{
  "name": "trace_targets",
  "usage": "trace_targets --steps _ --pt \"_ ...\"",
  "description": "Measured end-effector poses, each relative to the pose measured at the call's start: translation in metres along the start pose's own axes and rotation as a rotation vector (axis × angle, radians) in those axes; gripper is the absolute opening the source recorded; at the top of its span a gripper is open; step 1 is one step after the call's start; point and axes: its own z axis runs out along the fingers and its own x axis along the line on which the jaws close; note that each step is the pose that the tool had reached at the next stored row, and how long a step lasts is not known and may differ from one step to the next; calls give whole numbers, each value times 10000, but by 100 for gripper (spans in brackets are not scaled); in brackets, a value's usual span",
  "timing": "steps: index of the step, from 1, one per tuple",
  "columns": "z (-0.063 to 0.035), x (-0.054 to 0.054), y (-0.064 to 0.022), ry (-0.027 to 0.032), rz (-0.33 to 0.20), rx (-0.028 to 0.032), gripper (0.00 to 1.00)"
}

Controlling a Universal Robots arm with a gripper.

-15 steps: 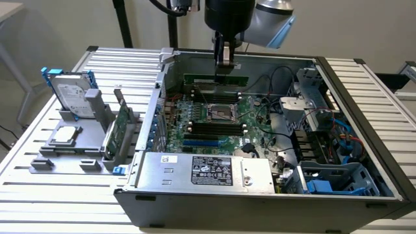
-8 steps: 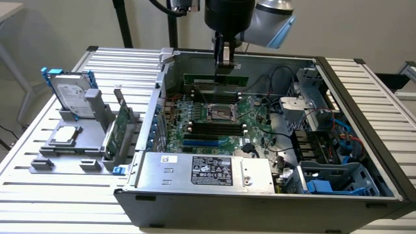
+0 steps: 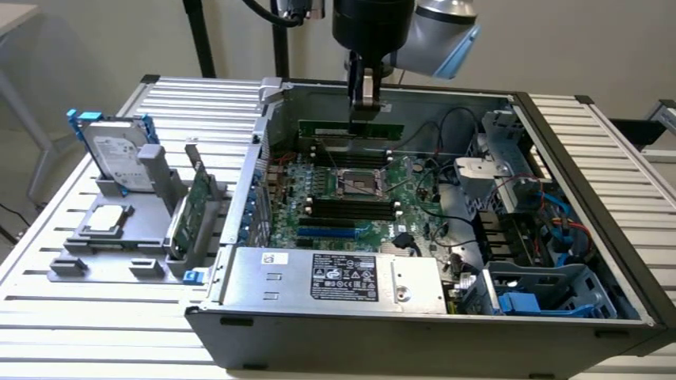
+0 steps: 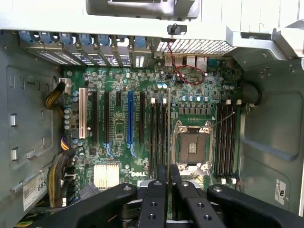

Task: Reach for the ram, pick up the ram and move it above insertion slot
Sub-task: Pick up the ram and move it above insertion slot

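Above the Dell-marked motherboard [image 4: 137, 175], gripper [image 4: 168, 173] clamps the ram [image 3: 351, 129].

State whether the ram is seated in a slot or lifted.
Lifted: the ram hangs clamped in the claw, above the motherboard.

Ram [image 3: 354, 127]: long thin green stick, level, on edge, held up over motherboard inside open case.

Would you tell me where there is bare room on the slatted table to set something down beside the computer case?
Bare slats lie in front of the grey fixture tray, and a strip runs along the table past the case on the exterior view's right. The tray is crowded by the hard drive and expansion card.
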Motion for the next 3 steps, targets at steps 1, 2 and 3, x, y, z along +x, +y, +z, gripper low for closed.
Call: trace_targets --steps 1,2,3 --pt "0 0 0 0 0 0 14" --pt "0 0 0 0 0 0 14" --pt "0 0 0 0 0 0 14"
